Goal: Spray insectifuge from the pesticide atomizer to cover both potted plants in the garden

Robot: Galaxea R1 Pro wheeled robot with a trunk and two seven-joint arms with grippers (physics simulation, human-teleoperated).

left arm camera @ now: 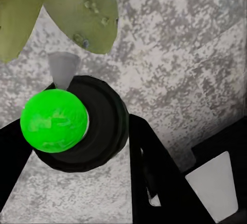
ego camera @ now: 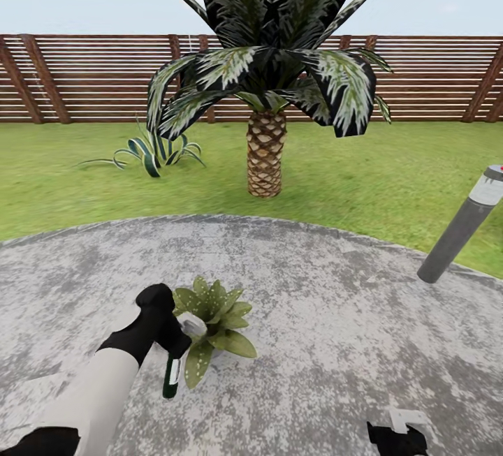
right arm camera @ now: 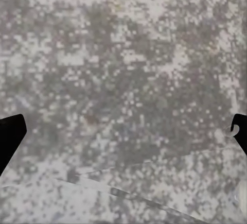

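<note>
A potted plant [ego camera: 213,316], a low rosette of speckled pointed green leaves, sits on the round grey patio [ego camera: 328,316]. My left gripper [ego camera: 176,344] is shut on the pesticide atomizer [ego camera: 172,376], a slim dark bottle with a white label that hangs down right beside the plant's leaves. In the left wrist view the atomizer [left arm camera: 77,123] shows its bright green top between the black fingers [left arm camera: 154,172], with wet-looking leaves [left arm camera: 67,13] close beyond it. My right gripper [ego camera: 397,440] hovers low over bare paving; its finger tips [right arm camera: 10,139] stand far apart, open and empty.
A scaly-trunked palm [ego camera: 267,152] rises on the lawn behind the patio. A striped agave clump [ego camera: 155,152] grows to its left. A grey bollard light [ego camera: 461,225] leans at the patio's right edge. A brown slatted fence [ego camera: 84,79] closes the back.
</note>
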